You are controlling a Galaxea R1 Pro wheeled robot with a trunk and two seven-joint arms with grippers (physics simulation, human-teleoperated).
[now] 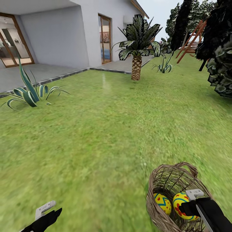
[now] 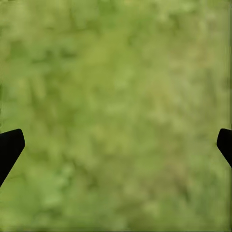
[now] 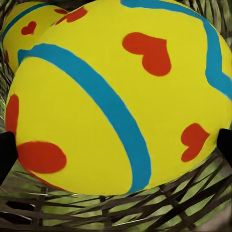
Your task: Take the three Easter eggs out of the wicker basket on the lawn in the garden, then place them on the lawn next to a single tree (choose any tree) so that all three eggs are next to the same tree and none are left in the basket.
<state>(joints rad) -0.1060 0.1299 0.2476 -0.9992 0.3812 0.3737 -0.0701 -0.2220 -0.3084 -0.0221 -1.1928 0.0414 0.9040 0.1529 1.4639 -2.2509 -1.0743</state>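
Down inside the wicker basket sits the right gripper, its black fingers reaching in over the near rim. 2 eggs show in the head view: one egg with a blue zigzag lies just to the gripper's left, and the other egg is right at the fingertips. The right wrist view has that near egg between the 2 dark fingertips at either edge — jaws spread about as wide as the egg, though whether they press on it I cannot tell. A 2nd egg peeks out behind it, touching it, with basket weave underneath. A 3rd egg cannot be made out.

The left gripper hangs low over bare lawn, well apart from the basket; in its wrist view the 2 fingertips stand wide apart with nothing but grass between them.

Ahead of both grippers the lawn runs open and flat. Its far edge meets grey paving along a dark kerb, with the white house behind. 1 palm stands at that edge, 1 spiky plant far ahead of the left gripper, 1 smaller one beyond the palm. Dark-leaved trees crowd the right side — ahead of the basket.
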